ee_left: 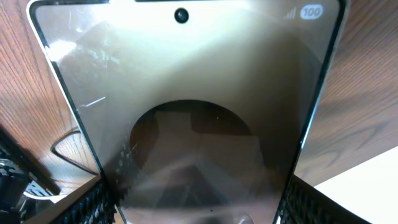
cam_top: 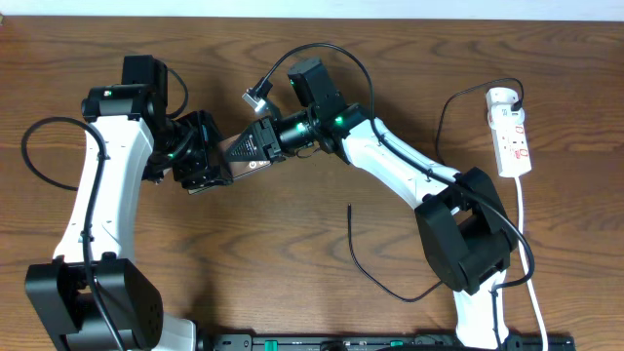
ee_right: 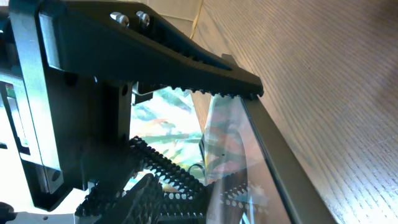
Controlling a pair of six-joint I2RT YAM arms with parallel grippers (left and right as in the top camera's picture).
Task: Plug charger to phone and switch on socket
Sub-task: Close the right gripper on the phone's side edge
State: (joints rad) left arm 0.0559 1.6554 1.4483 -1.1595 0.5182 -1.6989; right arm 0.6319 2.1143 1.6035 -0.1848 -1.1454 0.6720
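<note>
Phone (ee_left: 199,81), one flat glossy glass slab, sits over the wood-grain table (cam_top: 273,283), pinched between the left gripper's (cam_top: 213,162) ridged pads. One right gripper (cam_top: 255,144) meets its edge; whether it clamps is unclear. One thin black charger (cam_top: 363,261) lies near one white socket (cam_top: 510,132).

The phone (ee_left: 186,87) fills nearly the whole frame, its glossy glass face toward the camera, with a punch-hole lens (ee_left: 181,15) at the far edge and a small "100" badge (ee_left: 311,11) at the far right corner. The left gripper (ee_left: 198,208) clamps its near end, ridged black fingers (ee_left: 98,202) pressed to both long edges. Behind lies the wooden table (ee_left: 25,93), with a thin black cable (ee_left: 65,146) looping at the left.
</note>
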